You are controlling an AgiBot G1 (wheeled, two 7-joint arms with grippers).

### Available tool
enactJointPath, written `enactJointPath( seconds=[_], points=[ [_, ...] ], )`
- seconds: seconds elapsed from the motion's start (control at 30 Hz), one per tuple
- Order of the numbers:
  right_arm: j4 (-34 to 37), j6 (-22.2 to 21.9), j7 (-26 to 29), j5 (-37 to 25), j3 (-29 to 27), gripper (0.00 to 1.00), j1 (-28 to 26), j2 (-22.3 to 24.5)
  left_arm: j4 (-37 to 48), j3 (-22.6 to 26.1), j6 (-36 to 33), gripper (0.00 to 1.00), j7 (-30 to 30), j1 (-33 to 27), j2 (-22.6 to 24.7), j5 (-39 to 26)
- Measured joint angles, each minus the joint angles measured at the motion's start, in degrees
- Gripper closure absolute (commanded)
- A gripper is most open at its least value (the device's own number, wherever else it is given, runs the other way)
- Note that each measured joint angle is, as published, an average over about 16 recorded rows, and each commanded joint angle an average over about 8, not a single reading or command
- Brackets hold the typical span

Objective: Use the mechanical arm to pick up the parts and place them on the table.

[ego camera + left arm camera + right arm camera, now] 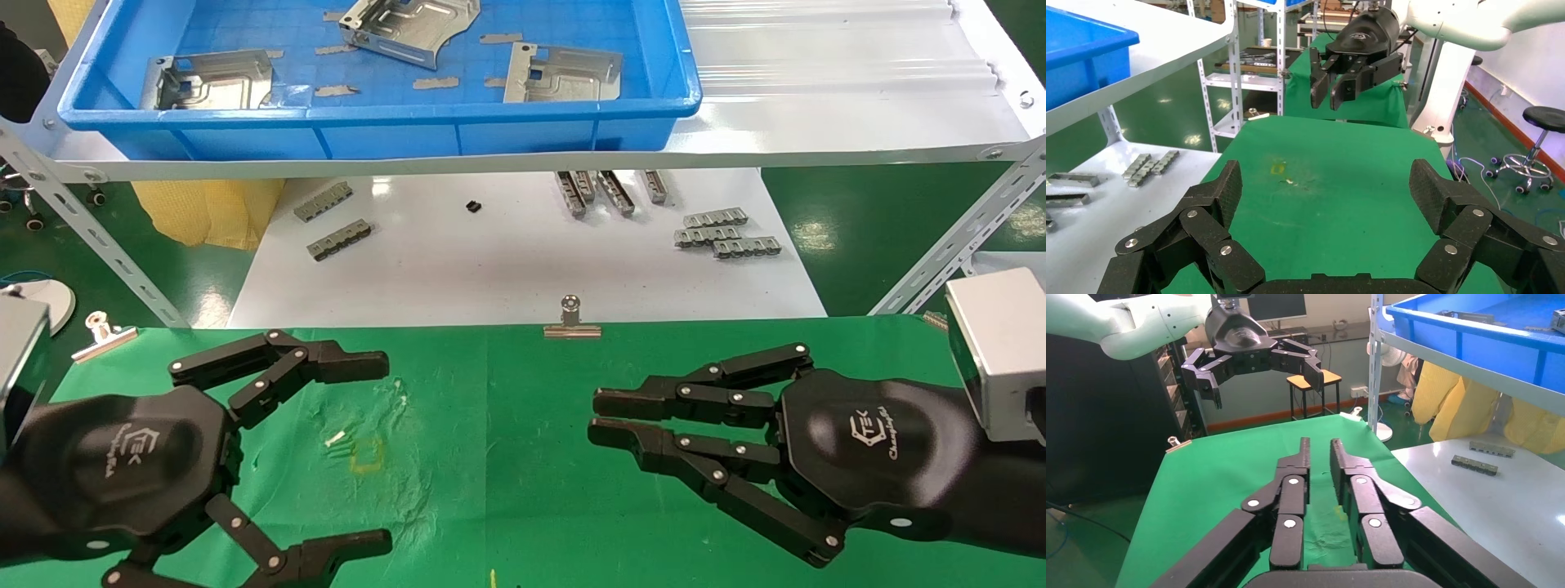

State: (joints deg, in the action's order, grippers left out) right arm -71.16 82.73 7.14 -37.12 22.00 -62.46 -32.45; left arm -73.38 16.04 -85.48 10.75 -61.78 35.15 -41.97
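Note:
Three silvery parts (208, 79) (409, 28) (564, 75) lie in the blue tray (392, 135) on the white shelf, far behind both arms. The table (507, 474) in green cloth carries a small yellow square mark (366, 455) and no part. My left gripper (384, 453) hovers high over the cloth at the near left, open wide and empty; its own view shows bare cloth between the fingers (1327, 184). My right gripper (594, 417) hovers at the near right, pointing left, shut to a narrow slit with nothing in it (1319, 447).
A glossy white board (507, 261) beyond the cloth holds grey slotted strips (726, 237) (338, 241). Binder clips (572, 318) (102, 331) pinch the cloth's far edge. The shelf's slanted legs (98, 237) (956, 245) stand at both sides.

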Motion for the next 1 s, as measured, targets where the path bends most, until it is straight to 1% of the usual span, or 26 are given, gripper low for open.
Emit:
enactJointPath(
  seconds=[0.13, 0.23, 0.33, 0.43, 0.53, 0.63, 0.77, 0.87, 0.9, 0.93, 1.0],
  points=[
    [0.0, 0.0, 0.0, 0.0, 0.0, 1.0, 0.0, 0.0, 0.6, 0.05, 0.59, 0.0, 0.01, -1.39, 0.51, -0.59],
    [0.0, 0.0, 0.0, 0.0, 0.0, 1.0, 0.0, 0.0, 1.95, 0.27, 1.42, 0.0, -0.07, -4.03, 1.48, -1.8],
    [0.0, 0.0, 0.0, 0.0, 0.0, 1.0, 0.0, 0.0, 4.66, 0.83, 2.54, 0.0, -0.38, -8.18, 3.25, -3.86],
    [0.0, 0.0, 0.0, 0.0, 0.0, 1.0, 0.0, 0.0, 9.21, 1.81, 4.09, 0.0, -1.23, -13.87, 5.95, -6.94],
    [0.0, 0.0, 0.0, 0.0, 0.0, 1.0, 0.0, 0.0, 15.92, 3.15, 6.72, 0.0, -2.58, -20.84, 9.63, -11.0],
    [0.0, 0.0, 0.0, 0.0, 0.0, 1.0, 0.0, 0.0, 24.38, 4.72, 10.96, 0.0, -4.29, -28.29, 14.21, -15.63],
    [0.0, 0.0, 0.0, 0.0, 0.0, 1.0, 0.0, 0.0, 37.02, 6.96, 18.37, 0.0, -6.82, -37.47, 21.13, -21.7],
    [0.0, 0.0, 0.0, 0.0, 0.0, 1.0, 0.0, 0.0, 46.36, 8.47, 24.79, 0.0, -8.59, -43.12, 26.3, -25.67],
    [0.0, 0.0, 0.0, 0.0, 0.0, 0.98, 0.0, 0.0, 49.26, 8.9, 27.04, 0.0, -9.07, -44.68, 27.94, -26.81],
    [0.0, 0.0, 0.0, 0.0, 0.0, 0.92, 0.0, 0.0, 52.02, 9.29, 29.29, 0.0, -9.48, -46.1, 29.52, -27.82],
    [0.0, 0.0, 0.0, 0.0, 0.0, 0.67, 0.0, 0.0, 56.98, 9.92, 33.72, 0.0, -10.09, -48.48, 32.46, -29.51]
  ],
)
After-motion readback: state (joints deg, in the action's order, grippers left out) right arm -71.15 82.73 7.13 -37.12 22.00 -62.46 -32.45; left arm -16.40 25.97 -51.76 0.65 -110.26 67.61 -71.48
